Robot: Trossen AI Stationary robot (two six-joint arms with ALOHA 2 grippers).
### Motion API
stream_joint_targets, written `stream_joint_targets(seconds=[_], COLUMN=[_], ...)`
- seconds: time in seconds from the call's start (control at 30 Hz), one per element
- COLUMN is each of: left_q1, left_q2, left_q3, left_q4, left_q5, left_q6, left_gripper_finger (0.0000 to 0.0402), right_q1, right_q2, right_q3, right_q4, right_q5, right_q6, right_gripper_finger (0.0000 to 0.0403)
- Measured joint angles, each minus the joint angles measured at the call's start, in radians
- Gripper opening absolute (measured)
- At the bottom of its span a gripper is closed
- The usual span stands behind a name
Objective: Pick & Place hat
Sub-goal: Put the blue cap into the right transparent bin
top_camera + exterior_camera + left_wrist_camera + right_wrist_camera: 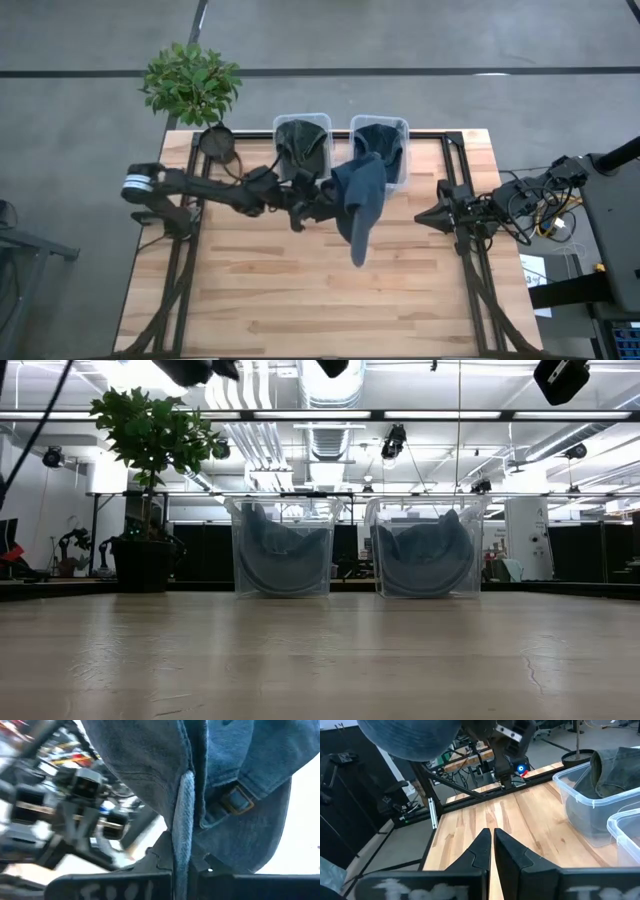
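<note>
A blue denim hat (362,205) is in the air over the table's middle, just in front of the two clear bins. My left gripper (328,200) reaches in from the table's left and is shut on it; the left wrist view shows the hat (150,765) across the picture's upper middle and right, with its strap buckle (235,802). The left bin (302,148) holds a dark grey-green hat and the right bin (380,150) a blue one. My right gripper (438,215) waits shut at the table's right edge, touching nothing. From there the hat (410,737) shows high up. My left gripper pinches a stitched edge of the hat (182,845) between its two fingers (162,857), not far from the strap buckle. The fingers come roughly level from the table's left. The hat is lifted clear of the table, and its long end droops toward the table's near side (358,255).
A potted plant (192,85) stands at the far left corner. The two bins (282,550) (425,550) stand side by side at the far edge. Bare wooden tabletop (300,290) lies in front of them. Cables and gear sit beyond the right edge (545,215).
</note>
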Motion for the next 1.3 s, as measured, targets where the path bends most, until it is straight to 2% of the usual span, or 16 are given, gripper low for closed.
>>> stream_joint_targets(seconds=[0.17,0.37,0.43,0.53,0.6,0.73,0.83,0.93,1.0,1.1,1.3], left_q1=[0.016,0.018,0.018,0.018,0.018,0.011,-0.002,-0.019,-0.03,-0.042,-0.052], left_q2=[0.083,0.105,0.105,0.09,0.067,0.024,0.009,0.021,0.039,0.058,0.074], left_q3=[0.0,0.001,0.002,0.002,0.013,0.095,0.22,0.355,0.423,0.484,0.523], left_q4=[0.131,0.154,0.153,0.096,-0.028,-0.459,-0.805,-1.052,-1.131,-1.16,-1.159], left_q5=[0.032,0.041,0.007,-0.123,-0.251,-0.509,-0.677,-0.836,-0.928,-1.032,-1.193], left_q6=[-0.108,-0.133,-0.125,-0.076,-0.033,0.044,0.094,0.154,0.2,0.276,0.365], left_gripper_finger=[0.0005,0.0005,0.0005,0.0005,0.0005,0.0005,0.0005,0.0005,0.0005,0.0005,0.0005], right_q1=[0.0,0.0,0.0,0.0,0.0,0.0,0.0,0.0,0.0,0.0,0.0], right_q2=[0.0,0.0,0.0,0.0,0.0,-0.001,0.0,0.0,0.0,0.004,0.011], right_q3=[0.0,0.0,0.0,0.0,0.0,0.0,0.0,-0.001,-0.001,0.0,0.0], right_q4=[-0.001,-0.004,-0.004,-0.004,-0.004,-0.008,-0.011,-0.011,-0.012,-0.012,-0.006], right_q5=[0.0,0.0,0.0,0.0,0.0,0.001,0.016,0.062,0.109,0.169,0.266], right_q6=[-0.003,-0.009,-0.01,-0.011,-0.011,-0.013,-0.037,-0.061,-0.064,-0.065,-0.063], right_gripper_finger=[0.0018,0.0018,0.0018,0.0018,0.0018,0.0018,0.0018,0.0018,0.0018,0.0018,0.0033])
